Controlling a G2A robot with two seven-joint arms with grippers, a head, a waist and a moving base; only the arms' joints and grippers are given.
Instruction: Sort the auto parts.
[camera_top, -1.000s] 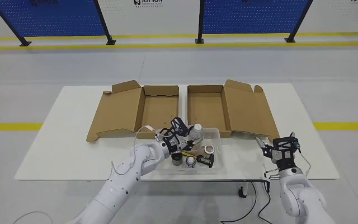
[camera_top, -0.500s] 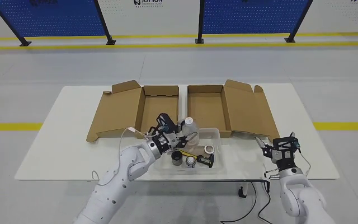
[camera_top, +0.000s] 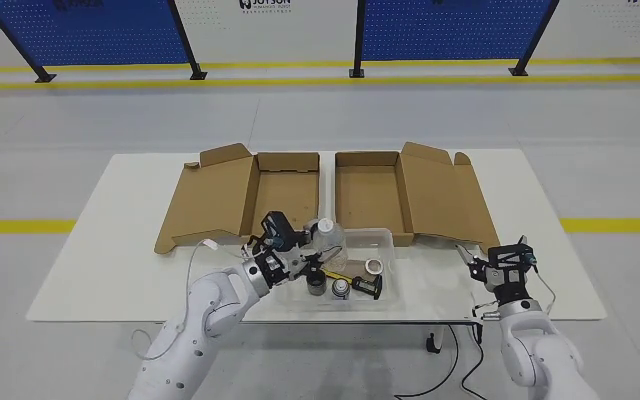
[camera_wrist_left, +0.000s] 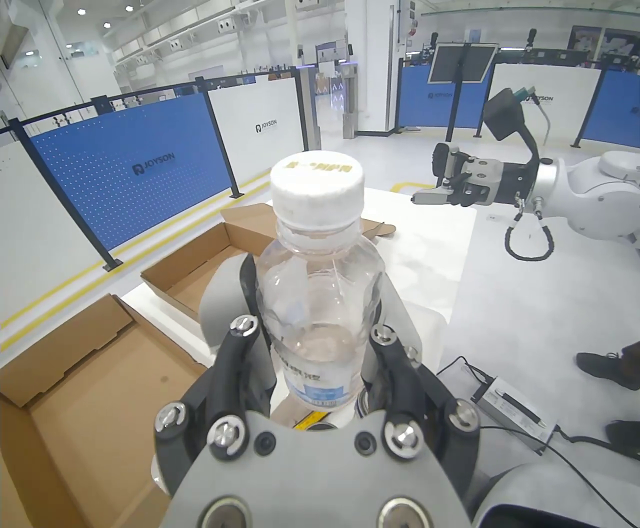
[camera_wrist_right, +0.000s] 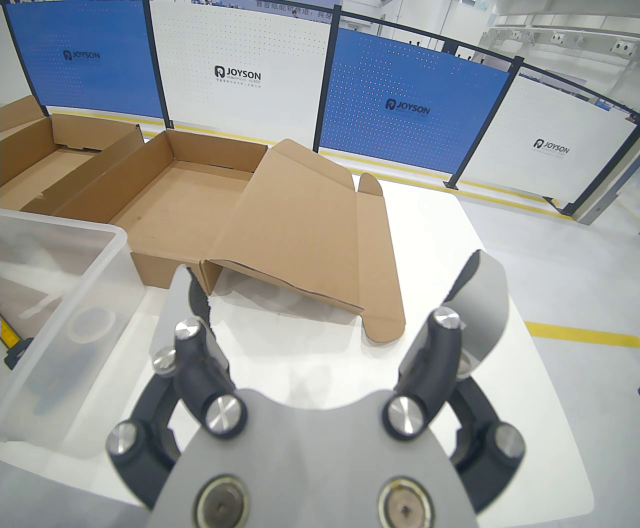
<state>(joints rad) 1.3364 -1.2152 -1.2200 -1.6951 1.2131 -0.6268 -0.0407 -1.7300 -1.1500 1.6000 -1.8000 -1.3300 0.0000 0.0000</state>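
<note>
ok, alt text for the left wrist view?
The left tool grips a clear plastic bottle with a white cap. Two open cardboard boxes lie beyond it on a white table, and the right tool is farther off near the table edge.

The lower part of the bottle (camera_wrist_left: 318, 260) is covered by the left gripper (camera_wrist_left: 310, 320), which is closed around it, so its base is not seen. In the right wrist view the clear bin (camera_wrist_right: 75, 280) is cut off by the picture's edge, and its contents are blurred through the cloudy wall; only a pale ring (camera_wrist_right: 90, 320) is made out. The left cardboard box (camera_wrist_right: 30, 160) is cut off there too. From above, the small parts (camera_top: 345, 285) lying in the bin can be told apart.
</note>
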